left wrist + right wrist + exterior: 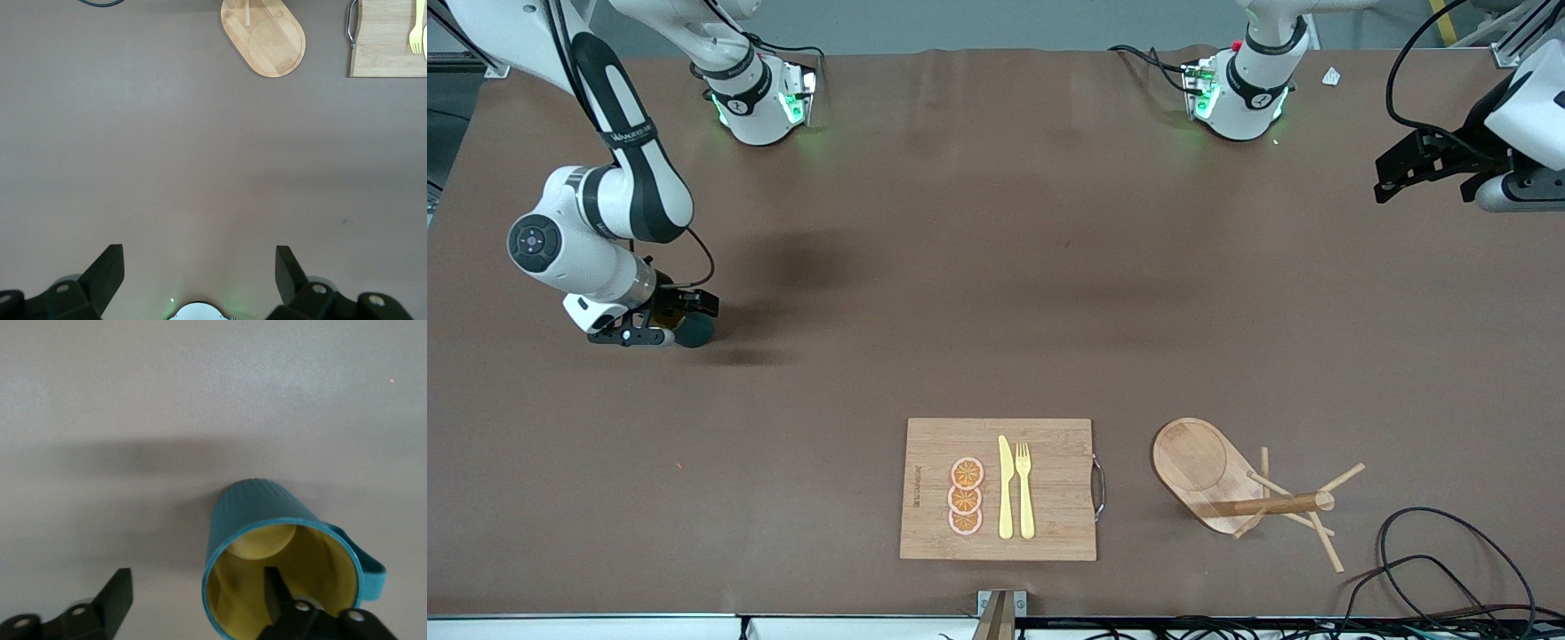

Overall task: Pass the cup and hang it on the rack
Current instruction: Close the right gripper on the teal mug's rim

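Note:
The dark teal cup with a yellow-ochre inside stands on the brown table toward the right arm's end. In the right wrist view the cup shows its mouth and its small handle. My right gripper is down at it, open. One finger is inside the cup's mouth; the other is outside, clear of the wall. The wooden rack stands near the front camera, toward the left arm's end. My left gripper waits open over bare table, holding nothing.
A bamboo cutting board lies beside the rack, carrying orange slices, a yellow knife and a fork. Black cables loop at the table corner near the rack. The arm bases stand along the table's edge farthest from the front camera.

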Tool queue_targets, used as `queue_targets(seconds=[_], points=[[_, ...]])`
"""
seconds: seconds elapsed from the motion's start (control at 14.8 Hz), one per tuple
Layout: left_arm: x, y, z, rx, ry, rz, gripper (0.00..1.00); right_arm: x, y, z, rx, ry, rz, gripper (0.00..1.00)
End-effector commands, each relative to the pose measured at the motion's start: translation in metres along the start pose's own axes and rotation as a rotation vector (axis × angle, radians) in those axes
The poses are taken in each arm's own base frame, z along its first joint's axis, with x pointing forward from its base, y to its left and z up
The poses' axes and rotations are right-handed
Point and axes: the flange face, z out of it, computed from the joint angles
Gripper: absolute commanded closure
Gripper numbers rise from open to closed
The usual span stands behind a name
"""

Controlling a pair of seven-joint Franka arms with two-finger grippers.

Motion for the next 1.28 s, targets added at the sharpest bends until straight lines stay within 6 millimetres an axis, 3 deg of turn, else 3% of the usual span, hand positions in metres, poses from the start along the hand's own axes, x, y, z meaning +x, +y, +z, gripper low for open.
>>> queue_targets(seconds=[0.0,0.34,0.68,0.81,0.95,1.22], points=[[0.000,-0.002,-0.003,0.000,0.006,0.001,0.00,0.000,0.001,0.009,0.007,0.019,-0.001,0.36],[0.003,0.000,0.002,0.006,-0.003,-0.006,0.00,0.001,0.004,0.010,0.007,0.019,-0.015,0.96],[0.003,0.007,0.003,0.012,-0.004,0.007,0.00,-0.001,0.001,0.008,0.008,0.002,-0.015,1.00],[0.005,0.011,0.006,0.013,-0.010,0.018,0.00,-0.005,-0.010,-0.007,0.012,-0.036,-0.023,1.00],[0.006,0.012,0.007,0.011,-0.012,0.019,0.00,-0.009,-0.041,-0.035,0.012,-0.041,0.024,1.00],[0.005,0.017,0.007,0.012,-0.011,0.029,0.00,-0.020,-0.141,-0.082,0.020,-0.031,0.170,1.00]])
